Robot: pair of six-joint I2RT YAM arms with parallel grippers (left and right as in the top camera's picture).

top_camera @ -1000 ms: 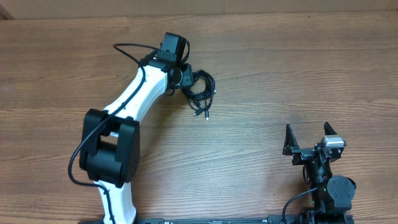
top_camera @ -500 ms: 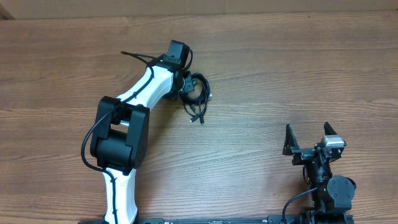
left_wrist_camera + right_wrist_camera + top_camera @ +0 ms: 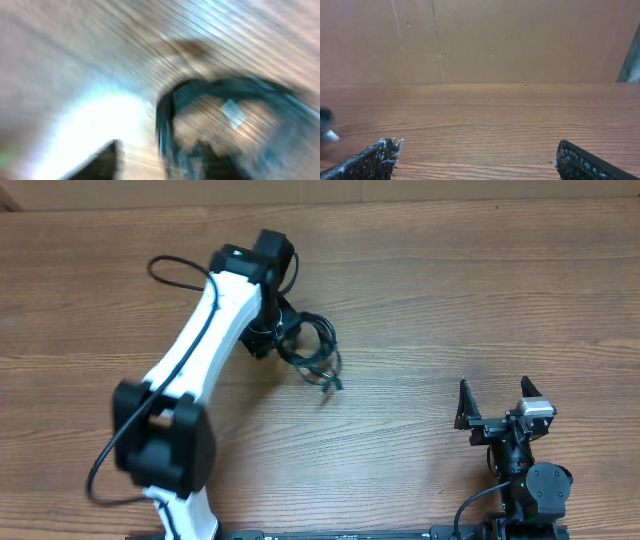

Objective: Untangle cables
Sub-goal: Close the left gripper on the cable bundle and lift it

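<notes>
A wooden desk (image 3: 450,300) with a lengthwise grain is seen filling the overhead view, and a plain brown panel (image 3: 520,40) is seen standing behind its far edge in the right wrist view. The left arm (image 3: 200,350), white with black joints, is stretched from the near left edge of the desk up toward the far middle, and its black wrist is bent down over the desk. The left fingers (image 3: 268,335) are largely hidden beneath that wrist from above, and the left wrist view is smeared by blur, but they are about half open; whether they are opening or closing cannot be told. The right arm (image 3: 520,470) is folded low at the near right corner of the desk, well apart from the left arm. The right fingers (image 3: 463,405) are spread wide, with nothing but bare wood seen between them. The cables (image 3: 312,350) are found as a small bundle of thin black loops hanging from the left fingers above the desk, just to the right of the left wrist. In the left wrist view the bundle is shown only as a blurred dark curve (image 3: 167,115). One loose strand is trailed toward the near side and is ended by a small plug tip (image 3: 333,384).
</notes>
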